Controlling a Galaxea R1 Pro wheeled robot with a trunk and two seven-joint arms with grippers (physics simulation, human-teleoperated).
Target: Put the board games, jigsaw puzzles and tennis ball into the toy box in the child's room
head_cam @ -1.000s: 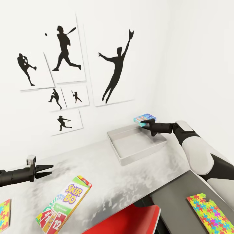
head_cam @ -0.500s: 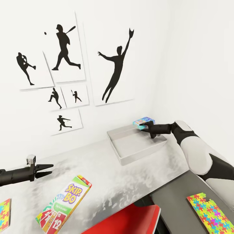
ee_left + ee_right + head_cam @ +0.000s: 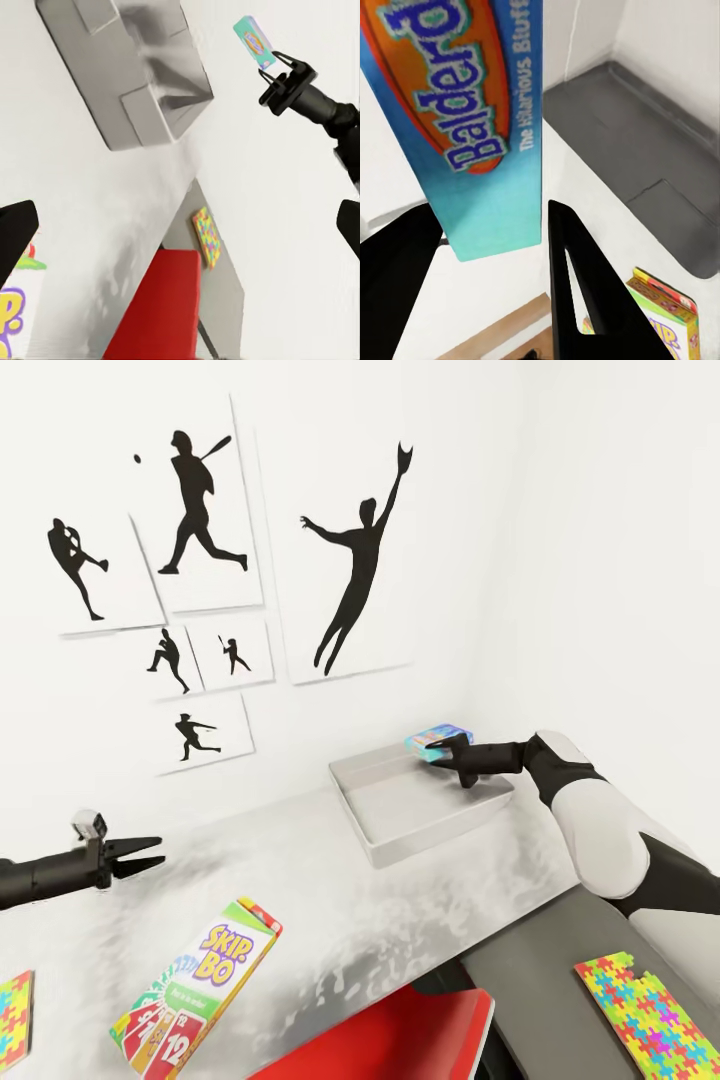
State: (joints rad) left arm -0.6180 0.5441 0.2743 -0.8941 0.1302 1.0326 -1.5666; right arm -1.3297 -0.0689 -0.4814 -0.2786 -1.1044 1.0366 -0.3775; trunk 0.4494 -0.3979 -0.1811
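Shifted leftward, right claw (image 3: pixel 447 758) grips Balderdash box (image 3: pixel 436 740) over toy box (image 3: pixel 425 815); left claw (image 3: pixel 140 855) spread wide

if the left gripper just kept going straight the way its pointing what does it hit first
Probably nothing soon: the open left gripper points above the table toward the toy box, so that box looks like the first thing in line, though depth is unclear.

Balderdash box (image 3: pixel 438 741): teal/orange, in my right gripper (image 3: pixel 447 755), above toy box (image 3: pixel 425 801) far corner | Skip-Bo box (image 3: pixel 196 992): flat, table's near edge | jigsaws: one far left (image 3: pixel 14 1012), one right (image 3: pixel 645 1017), both flat
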